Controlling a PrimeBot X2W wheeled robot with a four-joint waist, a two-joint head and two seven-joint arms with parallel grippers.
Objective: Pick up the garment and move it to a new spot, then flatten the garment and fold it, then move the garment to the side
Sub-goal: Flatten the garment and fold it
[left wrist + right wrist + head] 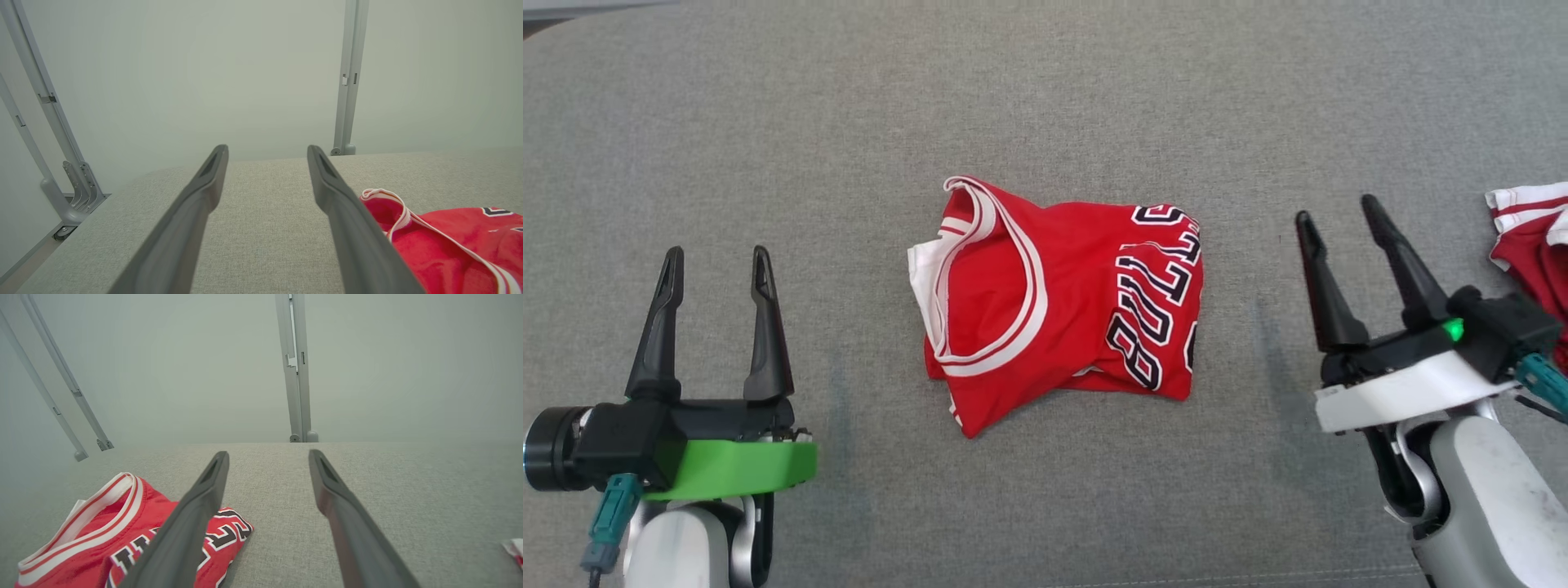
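Observation:
The garment (pixel 1058 298) is a red sleeveless jersey with white trim and black-and-white lettering, lying folded in a compact bundle at the middle of the grey fabric surface (pixel 1045 98). My left gripper (pixel 717 260) hovers open at the lower left, well clear of the jersey. On the right, my right gripper (pixel 1339 211) is open too, with a gap of bare fabric between it and the jersey's lettered edge. The left wrist view has the jersey (pixel 449 245) to the right of the open fingers (pixel 212 171). In the right wrist view the jersey (pixel 94 535) lies at lower left, partly behind one finger (pixel 204 498).
Another red and white garment (pixel 1535 245) lies at the right edge of the surface, behind my right wrist; its corner (pixel 515 549) shows in the right wrist view. Grey metal frame posts (pixel 349 77) stand beyond the far edge of the surface.

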